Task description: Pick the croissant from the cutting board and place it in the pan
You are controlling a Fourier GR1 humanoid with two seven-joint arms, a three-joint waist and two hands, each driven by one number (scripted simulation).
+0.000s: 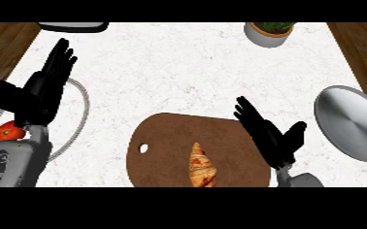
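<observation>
Left robot hand (46, 85), 9 o'clock: fingers straight, released, resting, holds nothing.

Cutting board (172, 140), 6 o'clock on the desk (179, 63). The croissant (202, 167) lies on its lower half, untouched.

Right robot hand (271, 135), 4 o'clock, over the board's right edge: fingers spread, released, near the croissant, not on it.

Pan (344, 119), 3 o'clock, cut by the frame.

Risk: closing from the side may push the croissant along the board rather than enclose it. The pan's near rim could catch it in transfer.

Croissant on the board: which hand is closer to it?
Right. The right hand is open just right of the croissant, at the right edge of the board; the left hand rests open far away at the view's left side.
</observation>
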